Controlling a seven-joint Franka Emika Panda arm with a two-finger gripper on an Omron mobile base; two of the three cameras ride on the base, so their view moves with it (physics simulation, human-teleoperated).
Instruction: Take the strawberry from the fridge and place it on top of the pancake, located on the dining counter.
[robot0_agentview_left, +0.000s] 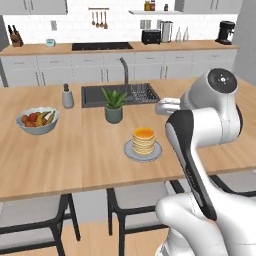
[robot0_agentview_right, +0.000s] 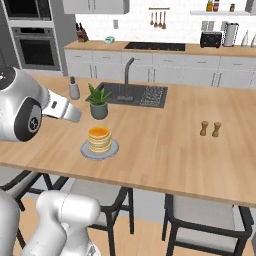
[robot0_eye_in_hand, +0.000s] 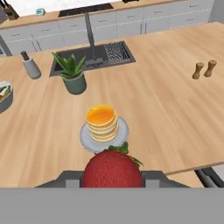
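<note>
Strawberry (robot0_eye_in_hand: 112, 168): clamped in the gripper (robot0_eye_in_hand: 112, 178), held above the near edge of the dining counter (robot0_eye_in_hand: 175, 113). Pancake (robot0_eye_in_hand: 102, 121): stacked on a grey plate (robot0_eye_in_hand: 87, 139) near that edge, beyond the fruit, in front of the potted plant (robot0_eye_in_hand: 71, 74) and sink (robot0_eye_in_hand: 94, 59)
</note>
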